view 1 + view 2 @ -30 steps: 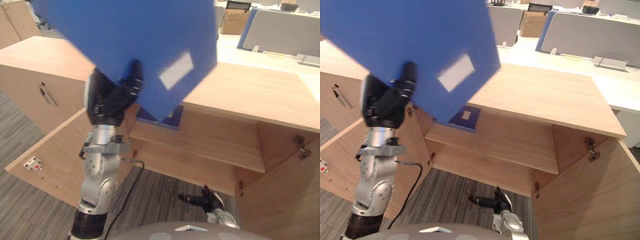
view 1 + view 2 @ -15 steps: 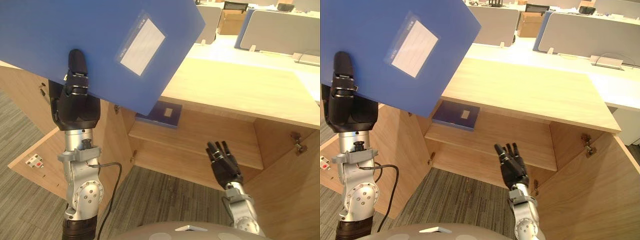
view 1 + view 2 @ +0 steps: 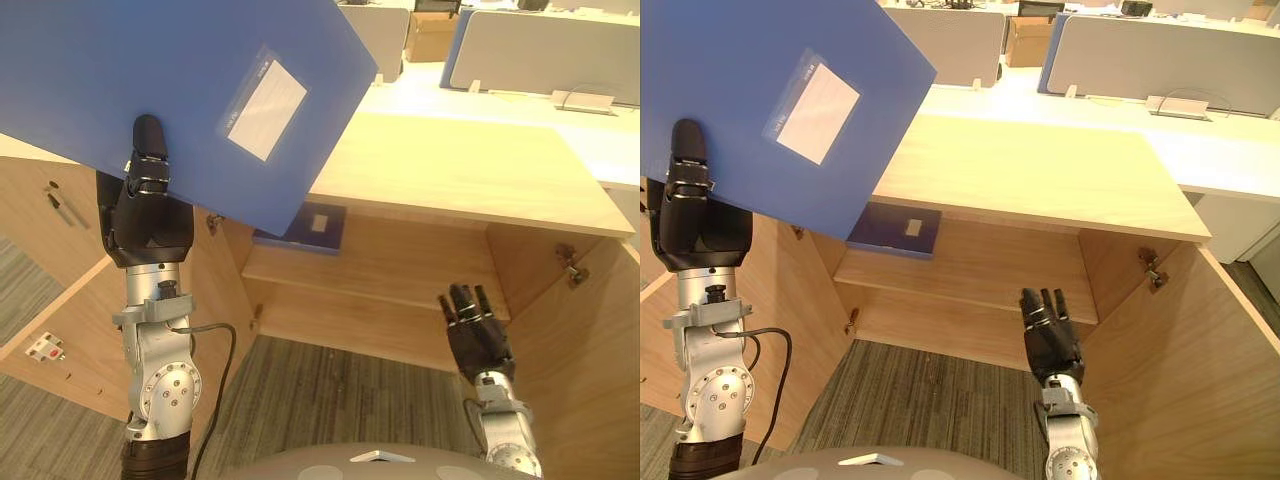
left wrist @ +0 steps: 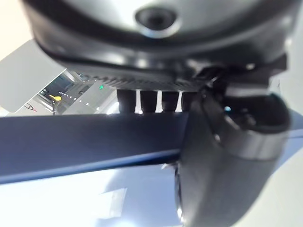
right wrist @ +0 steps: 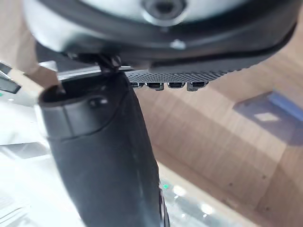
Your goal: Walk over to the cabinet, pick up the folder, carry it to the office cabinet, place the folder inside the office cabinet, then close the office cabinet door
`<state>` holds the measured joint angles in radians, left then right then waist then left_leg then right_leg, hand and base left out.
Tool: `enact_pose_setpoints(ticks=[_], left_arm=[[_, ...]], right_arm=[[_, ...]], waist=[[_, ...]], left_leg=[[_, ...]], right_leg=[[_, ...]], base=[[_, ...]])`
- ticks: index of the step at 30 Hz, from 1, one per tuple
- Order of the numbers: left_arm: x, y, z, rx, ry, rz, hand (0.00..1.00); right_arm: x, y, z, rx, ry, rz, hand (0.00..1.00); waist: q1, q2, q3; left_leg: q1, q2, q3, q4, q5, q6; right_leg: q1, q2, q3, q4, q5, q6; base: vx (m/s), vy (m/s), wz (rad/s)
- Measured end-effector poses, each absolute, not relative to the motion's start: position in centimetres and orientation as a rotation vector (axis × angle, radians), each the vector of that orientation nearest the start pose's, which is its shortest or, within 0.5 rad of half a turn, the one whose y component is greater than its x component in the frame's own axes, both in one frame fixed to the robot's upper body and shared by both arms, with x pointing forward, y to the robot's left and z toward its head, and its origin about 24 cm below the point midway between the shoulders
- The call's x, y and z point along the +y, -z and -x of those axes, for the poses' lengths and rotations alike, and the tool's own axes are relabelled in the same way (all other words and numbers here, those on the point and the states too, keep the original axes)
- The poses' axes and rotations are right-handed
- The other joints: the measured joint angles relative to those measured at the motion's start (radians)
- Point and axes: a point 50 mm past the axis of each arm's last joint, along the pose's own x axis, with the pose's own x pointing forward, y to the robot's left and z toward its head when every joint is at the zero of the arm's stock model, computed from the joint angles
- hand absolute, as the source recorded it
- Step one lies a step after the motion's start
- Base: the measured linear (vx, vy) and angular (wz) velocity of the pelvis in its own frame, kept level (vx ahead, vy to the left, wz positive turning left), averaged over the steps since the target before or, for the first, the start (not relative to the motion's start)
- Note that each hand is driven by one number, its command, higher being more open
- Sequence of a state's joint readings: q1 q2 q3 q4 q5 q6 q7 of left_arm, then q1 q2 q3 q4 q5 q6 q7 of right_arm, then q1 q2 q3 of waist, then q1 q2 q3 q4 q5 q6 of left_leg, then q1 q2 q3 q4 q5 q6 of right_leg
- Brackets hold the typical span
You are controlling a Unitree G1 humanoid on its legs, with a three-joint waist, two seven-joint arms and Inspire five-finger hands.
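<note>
Item: blue folder point(image 3: 120, 80), large and flat, with a clear label pocket point(image 3: 265, 108) on its upper face, raised at a tilt above the left hand point(image 3: 148, 215). Left hand: clamped on the folder's lower edge, with the thumb laid up against the near face and the fingers behind it; the left wrist view shows the folder's dark edge passing between the finger row and the thumb. Right hand point(image 3: 478, 340): raised upright, fingers straight and slightly spread, holding nothing and touching nothing. Office cabinet point(image 3: 460, 170): pale wood with a flat top, standing just beyond both hands with its front open. The folder's lower corner overhangs the cabinet's left end. Shelf point(image 3: 400, 290): inside the cabinet, beyond and slightly above the right hand. Second blue folder point(image 3: 325, 235): lying flat on the shelf's left end, beyond the left hand and below the held folder's corner, apart from both hands. Left door point(image 3: 60, 310): swung open, behind and beside the left arm. Right door point(image 3: 590, 370): swung open, to the right of the right hand. Floor point(image 3: 330, 400): grey striped carpet below and between the hands.
</note>
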<state>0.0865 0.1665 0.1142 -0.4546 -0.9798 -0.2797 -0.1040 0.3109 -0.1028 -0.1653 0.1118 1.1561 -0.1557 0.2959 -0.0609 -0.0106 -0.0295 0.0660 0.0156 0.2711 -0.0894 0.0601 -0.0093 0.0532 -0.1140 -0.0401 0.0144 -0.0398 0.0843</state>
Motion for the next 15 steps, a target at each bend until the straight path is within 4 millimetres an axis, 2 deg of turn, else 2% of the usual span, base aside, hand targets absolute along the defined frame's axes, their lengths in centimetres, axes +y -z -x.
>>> enact_pose_setpoints(ticks=[2, 4, 7, 12, 15], left_arm=[[20.9, -15.2, -21.0, -0.692, 0.096, 0.748, 0.00], [20.9, -15.2, -21.0, -0.691, 0.100, 0.745, 0.00], [21.0, -14.6, -21.6, -0.658, 0.123, 0.714, 0.00], [20.9, -14.1, -23.5, -0.567, 0.207, 0.629, 0.00], [20.6, -14.1, -24.4, -0.540, 0.255, 0.589, 0.00]], right_arm=[[-24.2, -0.5, -17.7, -0.206, 0.228, -0.955, 1.00], [-24.5, -1.7, -18.4, -0.270, 0.213, -0.941, 1.00], [-24.8, -5.0, -20.6, -0.405, 0.131, -0.897, 1.00], [-25.6, -9.7, -23.5, -0.502, -0.016, -0.736, 1.00], [-25.8, -11.5, -24.4, -0.544, -0.058, -0.700, 1.00]], waist=[[0.002, 0.006, -0.004], [0.003, 0.007, -0.004], [0.003, 0.006, -0.005], [0.010, -0.002, -0.010], [0.019, -0.009, -0.015]], left_leg=[[0.002, 0.000, 0.005, 0.000, 0.000, 0.000], [0.006, 0.001, 0.010, 0.000, 0.000, 0.000], [0.011, 0.001, 0.019, -0.002, 0.000, 0.000], [0.010, -0.001, 0.018, -0.002, 0.002, 0.003], [0.009, -0.003, 0.015, -0.002, 0.003, 0.005]], right_leg=[[0.000, 0.001, 0.007, -0.001, 0.003, 0.000], [0.000, 0.002, 0.013, -0.001, 0.004, 0.001], [0.001, 0.002, 0.022, -0.002, 0.006, 0.002], [0.001, -0.001, 0.021, -0.002, 0.009, 0.007], [0.001, -0.002, 0.020, -0.001, 0.010, 0.007]], base=[[0.00, 0.013, -0.06], [-0.01, 0.011, -0.10], [-0.03, 0.013, -0.10], [-0.01, 0.006, 0.00], [0.00, 0.005, 0.01]])
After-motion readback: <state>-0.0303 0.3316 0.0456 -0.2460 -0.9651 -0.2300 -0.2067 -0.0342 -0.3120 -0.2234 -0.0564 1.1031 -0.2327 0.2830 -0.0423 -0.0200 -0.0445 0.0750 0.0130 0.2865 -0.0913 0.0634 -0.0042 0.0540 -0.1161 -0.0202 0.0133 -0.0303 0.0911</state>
